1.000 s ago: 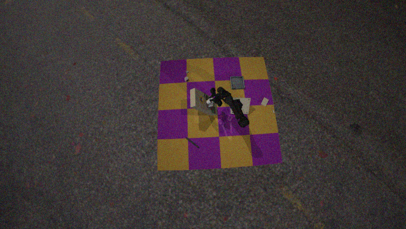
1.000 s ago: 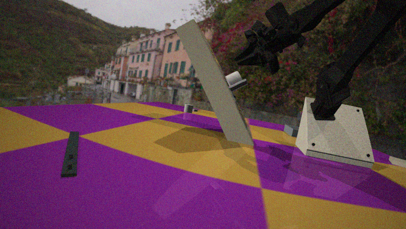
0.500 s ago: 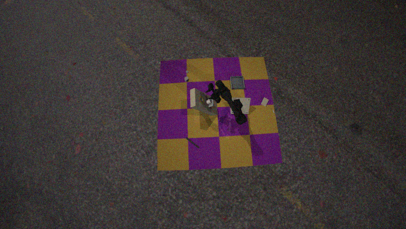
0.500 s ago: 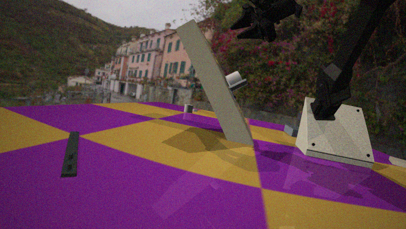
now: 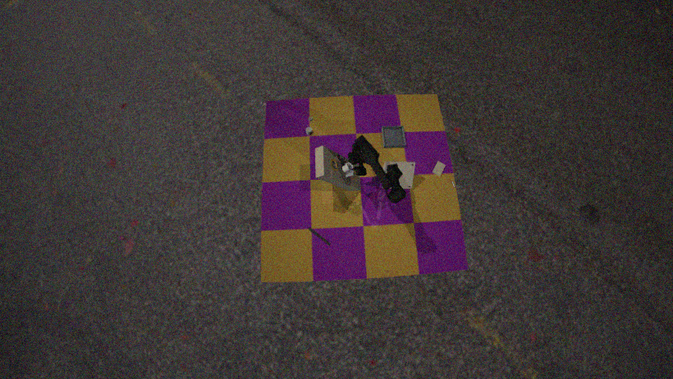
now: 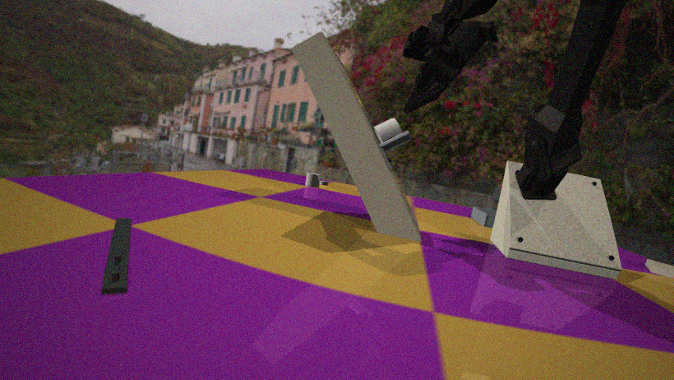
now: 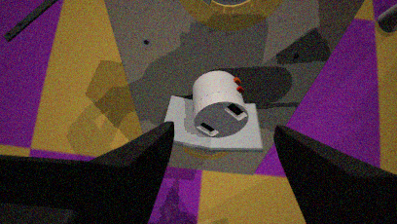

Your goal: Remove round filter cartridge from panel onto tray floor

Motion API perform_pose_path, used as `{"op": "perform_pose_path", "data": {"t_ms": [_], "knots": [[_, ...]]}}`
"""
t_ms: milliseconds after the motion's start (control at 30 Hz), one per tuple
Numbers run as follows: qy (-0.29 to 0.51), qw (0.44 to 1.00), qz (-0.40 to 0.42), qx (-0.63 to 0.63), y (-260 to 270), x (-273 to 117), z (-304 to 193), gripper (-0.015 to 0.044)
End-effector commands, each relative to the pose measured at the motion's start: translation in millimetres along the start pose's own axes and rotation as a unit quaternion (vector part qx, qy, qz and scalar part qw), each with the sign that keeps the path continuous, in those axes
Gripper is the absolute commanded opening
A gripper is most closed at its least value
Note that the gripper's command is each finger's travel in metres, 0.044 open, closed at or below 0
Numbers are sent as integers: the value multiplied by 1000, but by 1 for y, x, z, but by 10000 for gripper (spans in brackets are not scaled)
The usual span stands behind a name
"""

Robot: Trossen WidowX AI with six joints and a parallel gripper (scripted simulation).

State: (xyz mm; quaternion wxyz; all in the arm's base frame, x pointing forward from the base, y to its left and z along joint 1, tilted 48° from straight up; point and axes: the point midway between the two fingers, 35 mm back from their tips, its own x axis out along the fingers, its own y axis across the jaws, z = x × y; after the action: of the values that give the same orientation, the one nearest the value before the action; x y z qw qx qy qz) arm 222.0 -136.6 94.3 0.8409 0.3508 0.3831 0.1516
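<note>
The white round cartridge (image 5: 347, 167) (image 6: 387, 130) (image 7: 218, 92) is out of its hole. It rests on a small pale ledge (image 6: 399, 141) (image 7: 253, 133) on the front of the tilted service panel (image 5: 319, 162) (image 6: 346, 118) (image 7: 146, 21). Its grey face with two slots points toward the wrist camera; orange-red tabs show on its side. The panel's yellow-ringed hole is partly cut off at the top of the wrist view. My gripper (image 6: 407, 109) (image 7: 224, 130) is open above the cartridge, with nothing held between the fingers. The grey tray (image 5: 394, 146) lies at the back right.
A dark bar with holes (image 5: 319, 236) (image 6: 115, 254) (image 7: 31, 19) lies on the checkered mat. A small pale cylinder (image 5: 309, 130) (image 6: 311, 179) (image 7: 389, 20) stands beyond the panel. A pale sloped block (image 5: 407, 175) (image 6: 560, 226) is the arm base. A pale plate (image 5: 438, 168) lies to the right.
</note>
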Motion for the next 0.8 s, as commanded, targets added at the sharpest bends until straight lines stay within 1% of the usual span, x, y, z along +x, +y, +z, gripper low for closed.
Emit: {"op": "perform_pose_path", "data": {"t_ms": [0,767], "knots": [[18,999,0,38,2,3,-7,305],[18,999,-2,38,1,39,-8,305]]}}
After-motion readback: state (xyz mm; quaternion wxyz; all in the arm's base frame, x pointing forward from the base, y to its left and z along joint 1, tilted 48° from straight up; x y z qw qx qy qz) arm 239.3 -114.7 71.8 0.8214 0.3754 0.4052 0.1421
